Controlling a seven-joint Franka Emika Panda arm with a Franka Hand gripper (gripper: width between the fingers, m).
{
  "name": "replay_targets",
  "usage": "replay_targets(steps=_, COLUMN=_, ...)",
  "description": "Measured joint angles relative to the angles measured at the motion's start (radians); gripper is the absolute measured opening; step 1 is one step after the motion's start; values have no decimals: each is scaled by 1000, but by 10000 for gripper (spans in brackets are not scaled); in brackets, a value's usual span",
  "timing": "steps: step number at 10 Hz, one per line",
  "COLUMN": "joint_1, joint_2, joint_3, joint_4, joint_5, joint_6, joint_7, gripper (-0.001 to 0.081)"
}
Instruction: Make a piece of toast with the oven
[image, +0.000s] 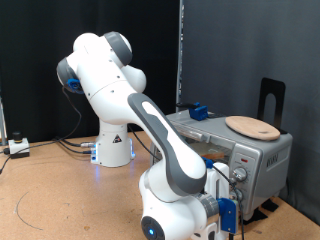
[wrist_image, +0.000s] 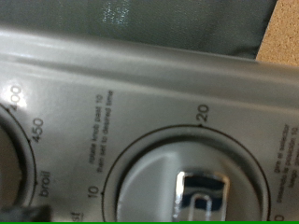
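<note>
The silver-grey oven stands at the exterior view's right, its door shut. An orange-brown patch shows behind the glass; I cannot tell whether it is the piece of toast. My gripper is at the oven's knob panel, right against the knobs. The wrist view is filled by that panel: a timer knob with marks 10 and 20 sits close in front, and part of a temperature dial marked 400, 450 and broil lies beside it. The fingers do not show clearly in either view.
A round tan wooden plate lies on top of the oven, with a small blue object beside it and a black stand behind. The arm's white base and cables sit on the wooden table.
</note>
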Motion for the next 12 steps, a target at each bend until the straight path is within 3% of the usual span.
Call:
replay_targets(steps=1, joint_1=0, joint_2=1, joint_3=0, joint_4=-1, joint_5=0, joint_6=0, joint_7=0, gripper=575)
replay_targets(steps=2, joint_1=1, joint_2=1, joint_3=0, joint_4=-1, joint_5=0, joint_6=-1, joint_7=0, gripper=386)
replay_targets(steps=3, joint_1=1, joint_2=2, joint_3=0, joint_4=-1, joint_5=0, joint_6=-2, joint_7=0, gripper=386)
replay_targets(steps=4, joint_1=1, joint_2=2, joint_3=0, joint_4=-1, joint_5=0, joint_6=-4, joint_7=0, gripper=177)
replay_targets(steps=5, joint_1=0, joint_2=4, joint_3=-3, joint_4=0, joint_5=-1, joint_6=-1, joint_7=0, gripper=177)
replay_targets(steps=6, joint_1=0, joint_2=4, joint_3=-3, joint_4=0, joint_5=-1, joint_6=-2, joint_7=0, gripper=100)
replay_targets(steps=7, joint_1=-1, joint_2=3, joint_3=-1, joint_4=-3, joint_5=-3, joint_6=6, joint_7=-31, gripper=100)
replay_targets(steps=10, joint_1=-44, joint_2=-67, joint_3=40, joint_4=-113, joint_5=21, joint_6=157, joint_7=-335, gripper=100)
replay_targets(steps=12, joint_1=-70, joint_2=-97, joint_3=63, joint_4=-170, joint_5=55, joint_6=231, joint_7=-460, gripper=100)
